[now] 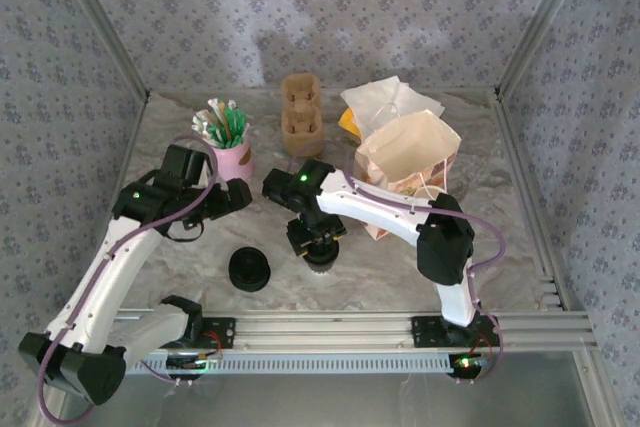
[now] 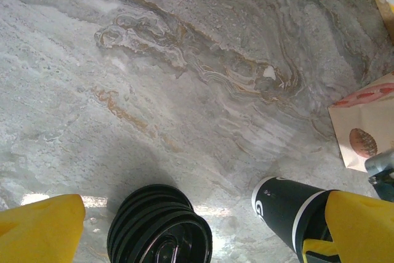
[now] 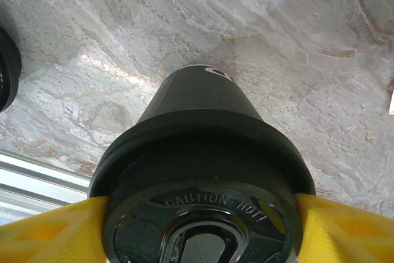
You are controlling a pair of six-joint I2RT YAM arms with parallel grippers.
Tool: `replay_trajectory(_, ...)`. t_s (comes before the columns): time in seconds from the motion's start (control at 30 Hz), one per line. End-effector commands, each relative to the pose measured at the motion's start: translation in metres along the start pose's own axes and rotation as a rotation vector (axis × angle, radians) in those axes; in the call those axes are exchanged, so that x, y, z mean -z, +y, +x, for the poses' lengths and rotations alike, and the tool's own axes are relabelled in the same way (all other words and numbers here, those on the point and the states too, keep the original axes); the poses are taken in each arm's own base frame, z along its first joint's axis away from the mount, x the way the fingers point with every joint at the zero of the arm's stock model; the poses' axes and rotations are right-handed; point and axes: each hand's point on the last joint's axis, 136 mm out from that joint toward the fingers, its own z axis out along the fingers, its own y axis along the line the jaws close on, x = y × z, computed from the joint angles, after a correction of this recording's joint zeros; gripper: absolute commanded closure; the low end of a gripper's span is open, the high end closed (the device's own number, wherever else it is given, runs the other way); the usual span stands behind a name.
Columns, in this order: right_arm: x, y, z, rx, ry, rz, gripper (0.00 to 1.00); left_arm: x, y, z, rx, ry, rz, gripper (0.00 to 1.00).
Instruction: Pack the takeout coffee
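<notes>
The takeout coffee (image 1: 320, 257), a dark paper cup under a black lid reading "CAUTION HOT" (image 3: 203, 214), stands upright near the middle of the marble table. My right gripper (image 1: 315, 235) comes down over it, and its yellow fingers (image 3: 55, 232) press against both sides of the lid rim. In the left wrist view the cup (image 2: 286, 204) shows at the lower right. My left gripper (image 1: 232, 197) hovers open to the left of the cup, with its yellow fingertips (image 2: 43, 226) wide apart above the table and nothing between them.
A squat stack of black lids (image 1: 249, 269) (image 2: 160, 229) sits left of the cup. An open brown paper bag (image 1: 410, 162) stands behind and right of it. A pink holder of stirrers (image 1: 230, 142), cardboard carriers (image 1: 300, 112) and white paper (image 1: 385, 102) line the back.
</notes>
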Motion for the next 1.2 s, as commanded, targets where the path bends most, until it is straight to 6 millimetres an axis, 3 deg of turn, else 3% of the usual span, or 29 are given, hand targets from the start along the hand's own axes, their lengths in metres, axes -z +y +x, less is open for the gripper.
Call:
replay_trajectory(0.0,-0.023,-0.009,0.013,0.012,0.081,0.071,0.27,0.022,-0.007,-0.006,-0.010,-0.036,0.033,0.00)
replay_trajectory(0.17,-0.006,-0.008,0.005,0.007,0.042,0.059,0.25,0.031,-0.007,-0.004,0.001,-0.045,0.046,0.00)
replay_trajectory(1.0,0.026,-0.014,-0.008,-0.006,-0.038,0.048,0.15,0.037,-0.007,-0.001,-0.010,-0.044,0.051,0.00)
replay_trajectory(1.17,0.049,-0.017,-0.013,-0.036,-0.096,0.021,0.15,0.043,-0.011,-0.003,-0.040,-0.054,0.070,0.00)
